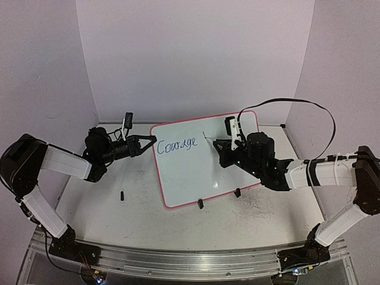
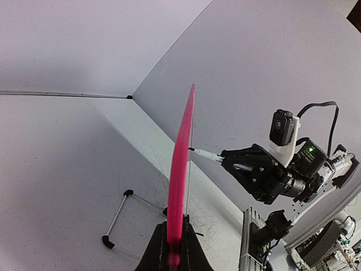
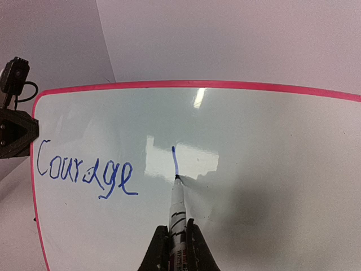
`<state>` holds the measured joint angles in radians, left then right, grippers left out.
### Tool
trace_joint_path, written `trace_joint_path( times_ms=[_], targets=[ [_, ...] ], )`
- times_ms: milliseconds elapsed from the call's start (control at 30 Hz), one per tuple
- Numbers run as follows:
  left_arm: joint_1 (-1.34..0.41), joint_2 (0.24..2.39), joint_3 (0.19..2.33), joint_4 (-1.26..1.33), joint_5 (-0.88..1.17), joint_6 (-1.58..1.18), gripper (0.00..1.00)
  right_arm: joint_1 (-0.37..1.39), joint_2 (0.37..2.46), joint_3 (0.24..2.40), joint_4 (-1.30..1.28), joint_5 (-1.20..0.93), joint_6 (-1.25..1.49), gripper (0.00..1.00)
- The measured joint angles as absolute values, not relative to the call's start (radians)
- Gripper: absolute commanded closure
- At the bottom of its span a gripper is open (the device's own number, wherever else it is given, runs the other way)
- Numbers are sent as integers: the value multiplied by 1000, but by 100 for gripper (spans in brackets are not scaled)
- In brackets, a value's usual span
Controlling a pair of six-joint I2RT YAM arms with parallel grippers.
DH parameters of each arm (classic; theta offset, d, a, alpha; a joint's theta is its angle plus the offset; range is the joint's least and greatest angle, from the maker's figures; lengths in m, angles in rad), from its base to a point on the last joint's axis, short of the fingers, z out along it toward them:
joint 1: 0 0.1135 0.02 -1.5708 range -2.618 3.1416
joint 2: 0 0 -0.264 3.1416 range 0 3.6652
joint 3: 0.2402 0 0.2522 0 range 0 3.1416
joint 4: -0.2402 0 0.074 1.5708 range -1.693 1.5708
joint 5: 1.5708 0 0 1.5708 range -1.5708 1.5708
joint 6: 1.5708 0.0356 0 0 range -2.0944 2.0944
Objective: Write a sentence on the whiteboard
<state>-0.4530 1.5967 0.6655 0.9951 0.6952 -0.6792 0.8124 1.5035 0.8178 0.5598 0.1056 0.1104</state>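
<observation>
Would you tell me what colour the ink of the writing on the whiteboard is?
Dark blue; the writing shows best in the right wrist view.

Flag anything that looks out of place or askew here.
A small black piece lies loose on the tabletop left of the whiteboard, apart from its two clip feet. The board itself sits skewed to the table edge.
</observation>
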Motion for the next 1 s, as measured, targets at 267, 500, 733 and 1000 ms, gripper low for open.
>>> trace_joint_path(
  times_ms=[267, 500, 733, 1000],
  targets=[
    [-453, 1598, 666, 995, 694, -679, 100, 814, 1493, 792, 559, 98, 123, 100],
    [-453, 1598, 666, 996, 695, -679, 100, 814, 1480, 777, 551, 96, 129, 100],
    [-454, 1598, 666, 996, 695, -679, 100, 814, 1459, 772, 525, 115, 132, 100],
    [-456, 1598, 667, 997, 695, -678, 100, 814, 1430, 771, 539, 76, 130, 100]
  ],
)
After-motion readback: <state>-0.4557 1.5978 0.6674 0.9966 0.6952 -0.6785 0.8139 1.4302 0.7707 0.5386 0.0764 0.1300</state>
